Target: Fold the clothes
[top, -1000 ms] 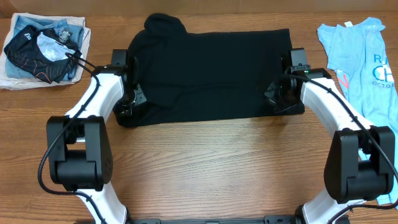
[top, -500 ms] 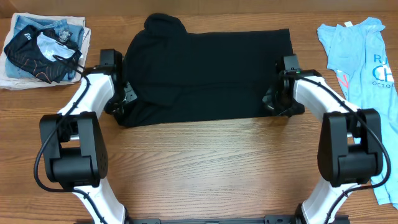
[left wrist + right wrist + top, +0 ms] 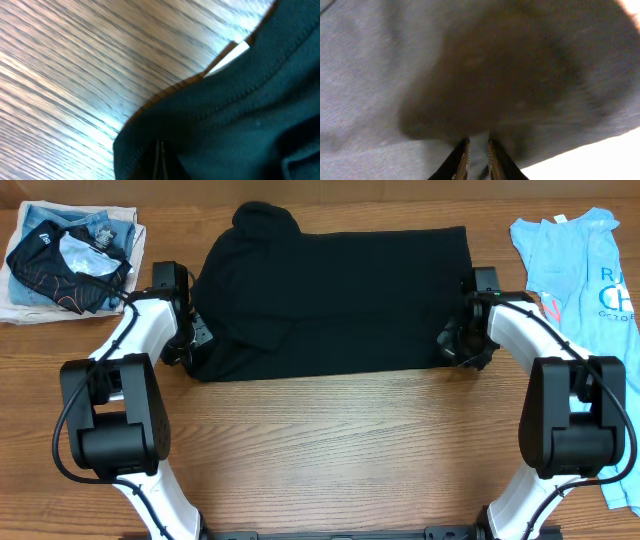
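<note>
The clothes, one plain black T-shirt (image 3: pixel 330 290), lie flat across the middle of the wooden table as a wide rectangle, with a hump at the back left. Its white neck label (image 3: pixel 232 52) shows in the left wrist view. My left gripper (image 3: pixel 193 340) sits at the shirt's left edge, and its jaws (image 3: pixel 160 146) are pressed together with hemmed black fabric tented round the tips. My right gripper (image 3: pixel 457 345) sits at the shirt's lower right corner. Its jaws (image 3: pixel 478 146) are slightly open over the fabric, which fills that view.
A pile of garments (image 3: pixel 70 250) lies at the back left corner, topped by a small black one with orange lines (image 3: pixel 45 270). A light blue printed T-shirt (image 3: pixel 575 270) lies along the right edge. Bare wood (image 3: pixel 330 450) stretches between the arm bases in front.
The left gripper has slid slightly left at the shirt's left edge. The right gripper has shifted right. The shirt's outline has hardly changed.
</note>
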